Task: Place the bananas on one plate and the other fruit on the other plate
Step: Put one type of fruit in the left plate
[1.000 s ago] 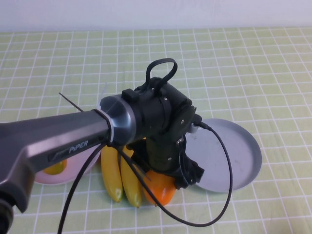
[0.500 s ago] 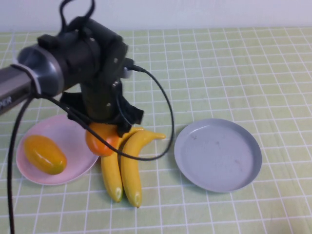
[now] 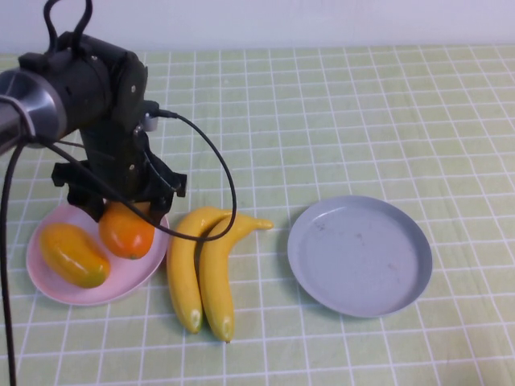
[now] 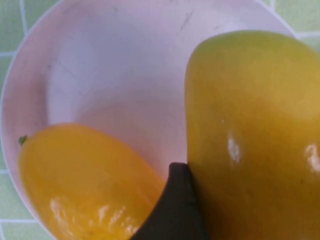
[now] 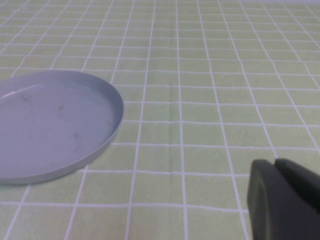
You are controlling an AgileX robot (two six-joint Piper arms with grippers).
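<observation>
The left gripper [image 3: 121, 211] clamps the redder mango [image 3: 126, 231] over the pink plate [image 3: 50, 277], beside the yellow mango [image 3: 74, 255]. Two bananas [image 3: 201, 269] lie between it and the grey-blue plate [image 3: 360, 254]. The right gripper [image 5: 282, 200] hovers near that plate, its opening impossible to tell.

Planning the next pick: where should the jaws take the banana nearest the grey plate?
Probably from above, jaws across the middle of the right banana, its widest free stretch; its left flank touches the other banana. Left gripper holds the orange mango; right gripper waits aside.
</observation>
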